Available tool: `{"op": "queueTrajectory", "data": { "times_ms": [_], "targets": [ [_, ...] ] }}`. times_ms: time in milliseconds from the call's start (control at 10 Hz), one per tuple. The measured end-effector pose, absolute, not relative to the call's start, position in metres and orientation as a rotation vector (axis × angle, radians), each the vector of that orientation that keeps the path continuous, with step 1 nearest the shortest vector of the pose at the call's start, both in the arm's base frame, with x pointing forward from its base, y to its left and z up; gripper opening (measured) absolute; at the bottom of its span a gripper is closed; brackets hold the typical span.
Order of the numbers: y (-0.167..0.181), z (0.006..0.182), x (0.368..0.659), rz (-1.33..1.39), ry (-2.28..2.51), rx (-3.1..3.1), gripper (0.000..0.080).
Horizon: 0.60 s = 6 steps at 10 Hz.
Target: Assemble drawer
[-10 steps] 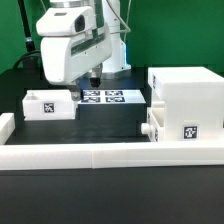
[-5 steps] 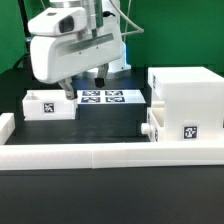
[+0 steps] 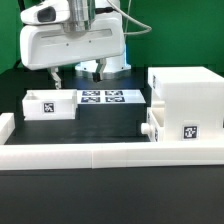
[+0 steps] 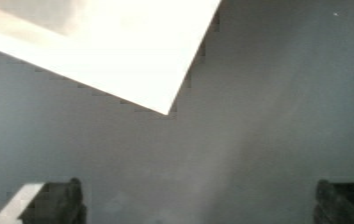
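White plastic cube-like drawer housing (image 3: 186, 95): stands upright on the black table (image 3: 110, 125) at the exterior view's right. A small knob (image 3: 148, 129) projects from its lower part toward the exterior view's left.

Small white open-topped tray (image 3: 50, 104): well apart from the housing, at the exterior view's left, open side up. Its long axis runs across that view from left to right.

Marker board (image 3: 105, 97): lies flat between the two, just beside the tray.

Long low white border wall (image 3: 100, 155): runs along the near edge, with a strip of bare table between it and the tray, but the housing right up against it.

Labels: black-and-white square tags on tray, housing and board; no readable writing.

Claw (image 3: 78, 73): hangs above the tray and marker board, clear of both, spread wide with nothing held. In the wrist view its fingertips (image 4: 49, 200) flank bare dark table.
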<state>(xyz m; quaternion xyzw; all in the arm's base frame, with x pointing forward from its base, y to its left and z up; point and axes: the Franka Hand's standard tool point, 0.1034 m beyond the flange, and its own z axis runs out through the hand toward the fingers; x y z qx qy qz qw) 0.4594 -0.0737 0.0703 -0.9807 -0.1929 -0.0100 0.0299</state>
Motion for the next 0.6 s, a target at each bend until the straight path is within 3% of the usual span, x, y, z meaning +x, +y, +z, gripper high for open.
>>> {"op": "queueTrajectory", "data": {
  "times_ms": [600],
  "targets": [
    [-0.08,0.061,0.443,-0.085,-0.167,-3.097,0.0649]
  ]
}}
